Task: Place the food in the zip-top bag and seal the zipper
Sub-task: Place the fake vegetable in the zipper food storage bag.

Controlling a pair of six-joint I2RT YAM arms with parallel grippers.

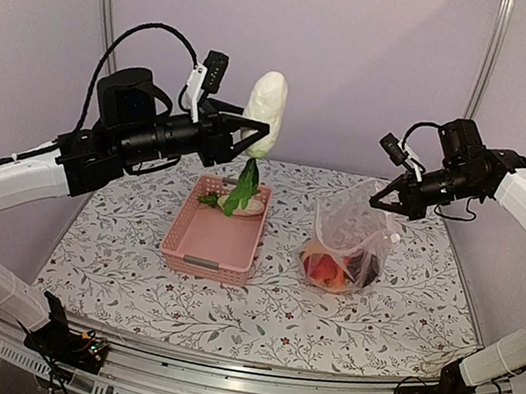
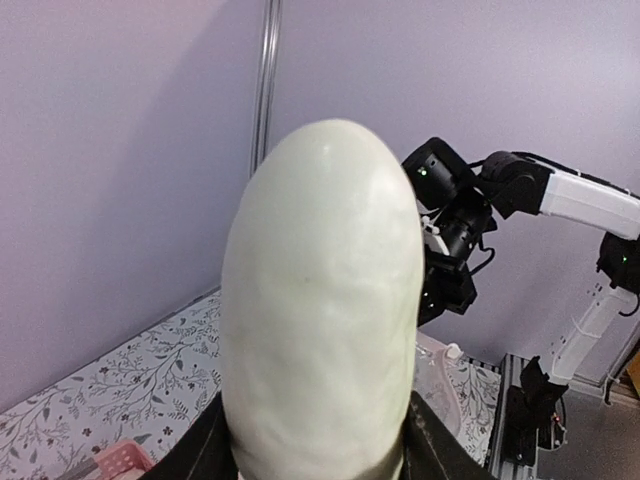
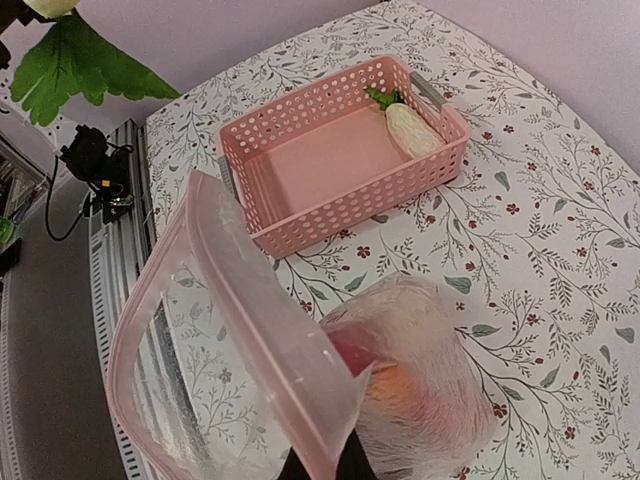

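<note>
in the upper left of the top view the left pincer point(image 1: 254, 140) is clenched on a long white radish point(image 1: 266, 99). it is smooth and pale and stands upright, its green leaves point(image 1: 242, 192) hanging below the fingers. beneath it the pink basket point(image 1: 178, 226) holds a second radish point(image 1: 254, 206). right of centre the clear, crinkly zip-top bag point(image 1: 353, 219) stands on the surface point(image 1: 116, 265) with red and orange food point(image 1: 329, 268) inside. the right pincer point(image 1: 378, 201), at the bag's upper edge, grips the pale pink zipper point(image 3: 270, 330).
</note>
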